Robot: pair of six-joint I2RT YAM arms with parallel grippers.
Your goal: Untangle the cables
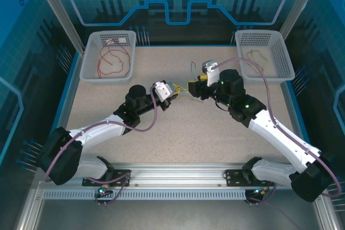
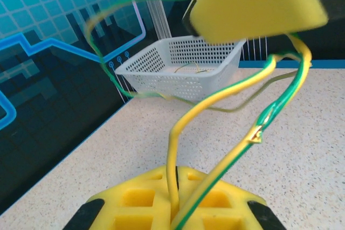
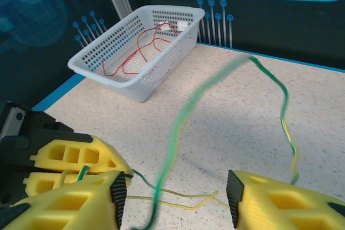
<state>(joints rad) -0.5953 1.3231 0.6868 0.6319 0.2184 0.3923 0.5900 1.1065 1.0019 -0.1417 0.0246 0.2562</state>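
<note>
My left gripper is shut on the yellow-green cables at mid-table; two strands leave its yellow fingers and loop upward. Facing it, my right gripper is open. A blurred green cable hangs between the right gripper's fingers without being held, and a thin yellow strand lies on the table below. One cable end sticks up behind the grippers. Red cables lie in the left basket. Olive cables lie in the right basket.
The white left basket stands at the back left and the white right basket at the back right. The speckled table is edged in blue, with dark enclosure walls around it.
</note>
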